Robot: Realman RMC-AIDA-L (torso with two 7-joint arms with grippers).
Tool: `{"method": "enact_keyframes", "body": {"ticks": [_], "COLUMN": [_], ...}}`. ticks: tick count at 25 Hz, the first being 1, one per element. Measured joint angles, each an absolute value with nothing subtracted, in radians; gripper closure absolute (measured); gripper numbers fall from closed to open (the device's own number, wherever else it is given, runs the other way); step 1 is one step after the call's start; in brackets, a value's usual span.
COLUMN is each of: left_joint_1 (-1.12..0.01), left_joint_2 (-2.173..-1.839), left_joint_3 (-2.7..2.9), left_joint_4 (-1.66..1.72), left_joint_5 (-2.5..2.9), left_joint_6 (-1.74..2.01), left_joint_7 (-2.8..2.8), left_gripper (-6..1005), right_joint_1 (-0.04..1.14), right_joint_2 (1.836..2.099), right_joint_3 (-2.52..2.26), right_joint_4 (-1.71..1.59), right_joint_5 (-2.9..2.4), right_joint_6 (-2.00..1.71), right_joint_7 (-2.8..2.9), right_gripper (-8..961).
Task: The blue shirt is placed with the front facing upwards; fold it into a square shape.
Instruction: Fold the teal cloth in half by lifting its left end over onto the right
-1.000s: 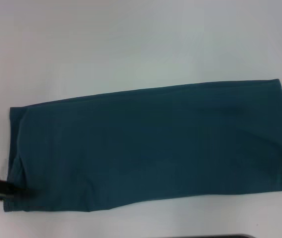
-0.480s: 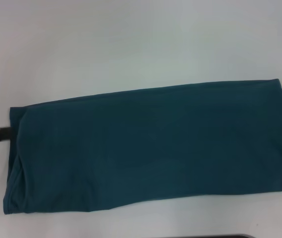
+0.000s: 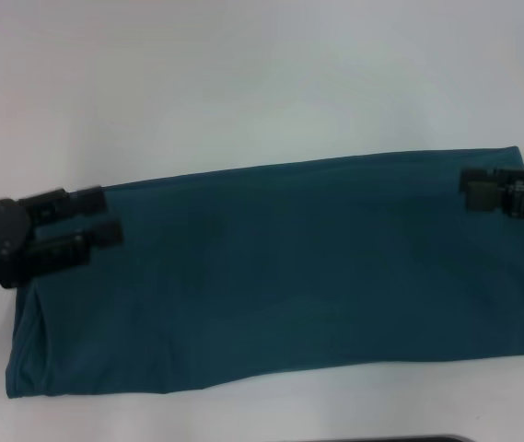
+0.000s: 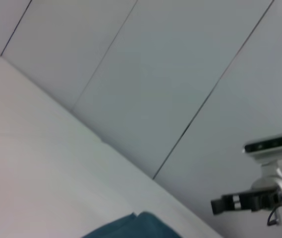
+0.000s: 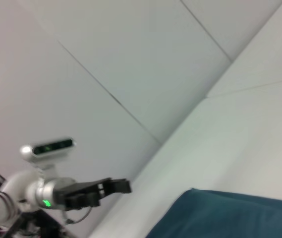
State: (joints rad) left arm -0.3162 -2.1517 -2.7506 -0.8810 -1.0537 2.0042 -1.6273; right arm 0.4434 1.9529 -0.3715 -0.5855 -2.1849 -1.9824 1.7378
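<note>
The shirt (image 3: 289,276) lies flat on the white bench (image 3: 243,83) as a long band running left to right, print and collar hidden, so the lengthwise folds look done and a crosswise fold remains. The left gripper (image 3: 105,224) sits over the band's far left corner with its jaws spread apart, holding nothing. The right gripper (image 3: 469,189) is at the far right corner; its jaws are parted too. One at each end suits lifting one end across.

Black two-fingered left tool (image 3: 96,219), black right tool (image 3: 469,189), silver wrists
</note>
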Motion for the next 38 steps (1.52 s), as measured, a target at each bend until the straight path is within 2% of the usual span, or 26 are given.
{"method": "enact_keyframes", "body": {"ticks": [2,3,6,8,10,13,18,24,38], "left_joint_1": [-0.317,-0.320,-0.330,-0.333,-0.333,-0.337,-0.380,-0.396,-0.411], "left_joint_2": [-2.139,-2.129,-2.103,-2.098,-2.100,-2.091,-2.038,-2.033,-2.019], "left_joint_3": [-2.739,-2.722,-2.652,-2.631,-2.635,-2.642,-2.626,-2.597,-2.586], "left_joint_4": [-0.870,-0.858,-0.818,-0.808,-0.815,-0.839,-0.778,-0.761,-0.695], "left_joint_5": [-1.077,-1.081,-1.083,-1.086,-1.090,-1.087,-1.070,-0.965,-0.802], "left_joint_6": [2.013,2.018,2.025,2.023,2.021,2.009,2.023,1.951,1.696], "left_joint_7": [-1.635,-1.647,-1.678,-1.687,-1.708,-1.874,-2.201,-2.286,-2.321], "left_gripper": [307,308,253,217,180,154,154,185,201], "right_joint_1": [0.456,0.460,0.468,0.471,0.472,0.476,0.479,0.484,0.482], "right_joint_2": [1.934,1.936,1.958,1.981,1.984,1.978,1.950,1.926,1.939], "right_joint_3": [-0.397,-0.416,-0.497,-0.517,-0.514,-0.504,-0.496,-0.495,-0.503], "right_joint_4": [-0.533,-0.527,-0.550,-0.600,-0.612,-0.624,-0.634,-0.635,-0.631], "right_joint_5": [-2.183,-2.185,-2.193,-2.193,-2.190,-2.182,-2.177,-2.180,-2.183], "right_joint_6": [-1.981,-1.979,-1.963,-1.967,-1.970,-1.972,-1.973,-1.947,-1.868], "right_joint_7": [1.745,1.747,1.756,1.764,1.770,1.816,1.899,1.931,1.937], "right_gripper": [229,237,229,214,198,156,87,56,54]}}
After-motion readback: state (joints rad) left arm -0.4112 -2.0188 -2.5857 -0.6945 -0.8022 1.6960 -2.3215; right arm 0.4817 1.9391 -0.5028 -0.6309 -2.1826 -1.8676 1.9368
